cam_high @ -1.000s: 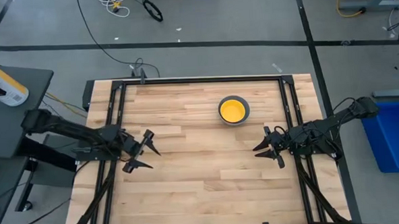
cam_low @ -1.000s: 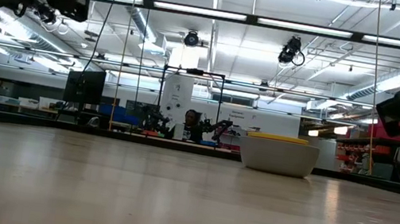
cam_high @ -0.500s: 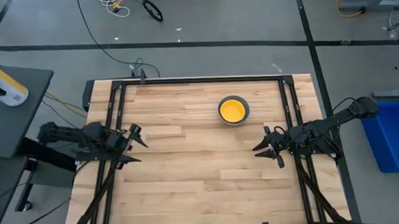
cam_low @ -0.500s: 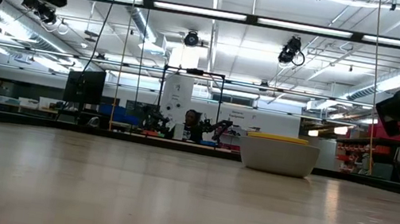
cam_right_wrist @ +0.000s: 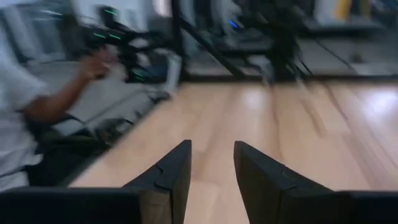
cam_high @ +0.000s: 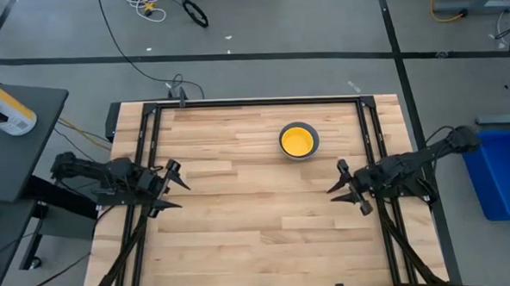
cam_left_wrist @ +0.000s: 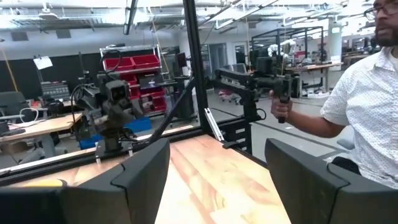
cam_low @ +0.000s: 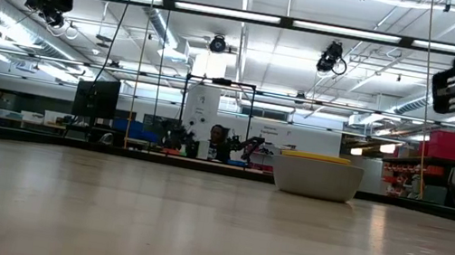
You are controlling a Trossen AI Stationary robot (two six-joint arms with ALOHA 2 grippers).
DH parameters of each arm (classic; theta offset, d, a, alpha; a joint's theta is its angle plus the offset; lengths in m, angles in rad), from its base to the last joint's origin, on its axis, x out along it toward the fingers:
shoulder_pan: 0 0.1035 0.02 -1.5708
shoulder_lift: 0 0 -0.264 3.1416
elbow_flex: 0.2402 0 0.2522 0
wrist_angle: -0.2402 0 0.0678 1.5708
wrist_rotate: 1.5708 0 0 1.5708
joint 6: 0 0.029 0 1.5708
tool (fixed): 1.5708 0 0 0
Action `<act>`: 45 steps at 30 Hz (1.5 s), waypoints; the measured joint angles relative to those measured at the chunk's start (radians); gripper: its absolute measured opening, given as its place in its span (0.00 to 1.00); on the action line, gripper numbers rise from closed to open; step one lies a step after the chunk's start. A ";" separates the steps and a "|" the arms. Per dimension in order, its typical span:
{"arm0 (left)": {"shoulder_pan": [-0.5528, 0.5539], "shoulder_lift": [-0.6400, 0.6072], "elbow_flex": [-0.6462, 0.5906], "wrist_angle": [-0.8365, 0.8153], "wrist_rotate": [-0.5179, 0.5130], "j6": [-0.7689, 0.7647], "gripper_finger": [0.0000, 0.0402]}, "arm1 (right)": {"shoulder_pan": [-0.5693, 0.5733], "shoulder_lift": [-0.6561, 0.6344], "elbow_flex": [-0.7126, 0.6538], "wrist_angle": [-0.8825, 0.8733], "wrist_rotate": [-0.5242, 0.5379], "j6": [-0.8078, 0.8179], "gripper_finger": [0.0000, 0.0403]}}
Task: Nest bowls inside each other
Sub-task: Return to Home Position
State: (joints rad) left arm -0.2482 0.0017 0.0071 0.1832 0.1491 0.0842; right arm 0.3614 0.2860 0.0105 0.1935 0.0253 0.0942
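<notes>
Item 1, bowl stack (cam_high: 298, 142): stands on the far half of the table (cam_high: 259, 246), right of centre, well apart from both arms. The yellow bowl (cam_low: 318, 157) is uppermost, seated in a grey bowl (cam_low: 315, 180) whose rim rings it. Anything between the two is hidden. Judged fully nested, which would explain why nothing is reaching for it.

Item 2, left gripper (cam_high: 171, 186): at the table's left edge, raised off the wood, fingers spread wide and holding nothing. Its wrist view shows bare boards, the other arm, and a person (cam_left_wrist: 367, 124) sitting beyond the table. The pose reads as parked, with no work left for it.

Item 3, right gripper (cam_high: 336, 180): near the right edge, on the near side of the stack and apart from it, fingers parted and empty – likewise retiring, by my reading.

Changes noted: a second ago the left gripper reached further over the table. It has since drawn back to the left edge and has barely moved over the last half second. The right gripper has shifted slightly, and the low view shows its arm higher than before. The stack sits exactly where it did
</notes>
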 joint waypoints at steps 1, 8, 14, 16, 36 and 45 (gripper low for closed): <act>-0.004 0.000 0.000 -0.002 -0.001 0.001 0.67 | 0.000 -0.025 0.000 -0.005 -0.028 -0.021 0.32; -0.030 0.000 0.000 -0.004 -0.034 -0.009 0.67 | 0.003 -0.270 0.008 -0.207 -0.030 -0.077 0.32; -0.064 0.000 0.000 -0.007 -0.074 -0.013 0.67 | 0.013 -0.284 0.037 -0.283 0.054 -0.100 0.32; -0.072 0.000 -0.001 -0.012 -0.104 -0.012 0.67 | 0.013 -0.284 0.038 -0.281 0.053 -0.113 0.32; -0.076 0.000 -0.001 -0.057 -0.160 -0.074 0.68 | 0.059 -0.284 0.012 -0.200 -0.145 -0.174 0.32; -0.075 0.000 -0.001 -0.059 -0.213 -0.087 0.68 | 0.034 -0.281 0.005 -0.185 0.047 -0.222 0.32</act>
State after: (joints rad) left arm -0.3237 0.0017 0.0063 0.1240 -0.0634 -0.0028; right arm 0.3955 0.0050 0.0150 0.0090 0.0727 -0.1279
